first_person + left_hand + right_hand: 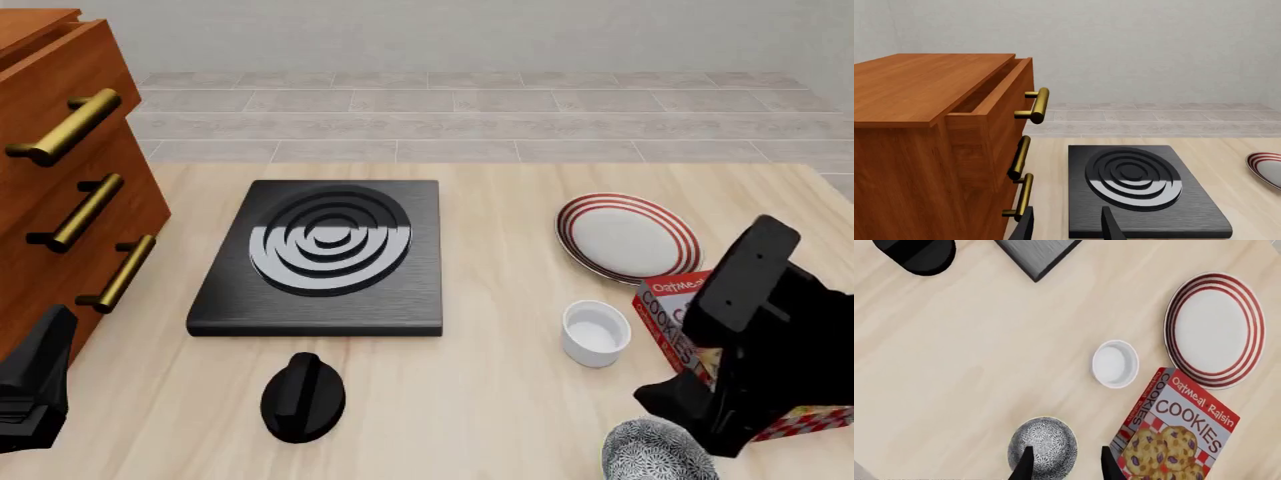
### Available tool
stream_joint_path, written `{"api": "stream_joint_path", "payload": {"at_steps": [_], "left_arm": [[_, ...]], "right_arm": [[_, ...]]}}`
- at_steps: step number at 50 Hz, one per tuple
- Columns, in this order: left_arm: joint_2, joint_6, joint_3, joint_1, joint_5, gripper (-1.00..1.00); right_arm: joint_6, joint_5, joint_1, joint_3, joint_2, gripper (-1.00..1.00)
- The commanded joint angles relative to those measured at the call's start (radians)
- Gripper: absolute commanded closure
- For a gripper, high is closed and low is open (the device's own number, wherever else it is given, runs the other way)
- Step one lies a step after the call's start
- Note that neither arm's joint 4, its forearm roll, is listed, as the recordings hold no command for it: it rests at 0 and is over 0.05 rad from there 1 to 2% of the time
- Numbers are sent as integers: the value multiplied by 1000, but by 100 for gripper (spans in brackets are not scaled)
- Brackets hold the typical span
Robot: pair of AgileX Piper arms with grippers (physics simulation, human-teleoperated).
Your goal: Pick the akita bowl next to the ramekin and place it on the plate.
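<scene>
The speckled black-and-white akita bowl (651, 455) (1043, 445) sits at the table's near edge, in front of the plain white ramekin (595, 332) (1115, 363). The red-striped plate (627, 237) (1214, 330) lies further back. My right gripper (687, 410) (1066, 467) hangs open just above the bowl. One finger is over the bowl's inside and the other is by its rim on the cookie-box side. My left gripper (34, 385) (1067, 227) stands open and empty at the near left, by the cabinet.
An Oatmeal Raisin cookies box (694, 335) (1181, 440) lies right beside the bowl and ramekin, under my right arm. A black stove plate (320, 255) with a separate black knob (304, 397) occupies the middle. A wooden drawer cabinet (67, 180) with brass handles stands at the left.
</scene>
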Motion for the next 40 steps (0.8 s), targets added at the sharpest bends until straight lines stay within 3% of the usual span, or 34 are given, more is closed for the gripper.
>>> {"api": "stream_joint_path", "payload": {"at_steps": [1, 18, 25, 40], "left_arm": [[0, 0, 0, 0, 0, -100], [0, 0, 0, 0, 0, -100], [0, 0, 0, 0, 0, -100], [0, 0, 0, 0, 0, -100]], "right_arm": [[-37, 6, -45, 12, 9, -100], [-100, -16, -83, 81, 14, -100], [-181, -54, -140, 123, 52, -100], [-234, -107, -160, 165, 76, -100]]}}
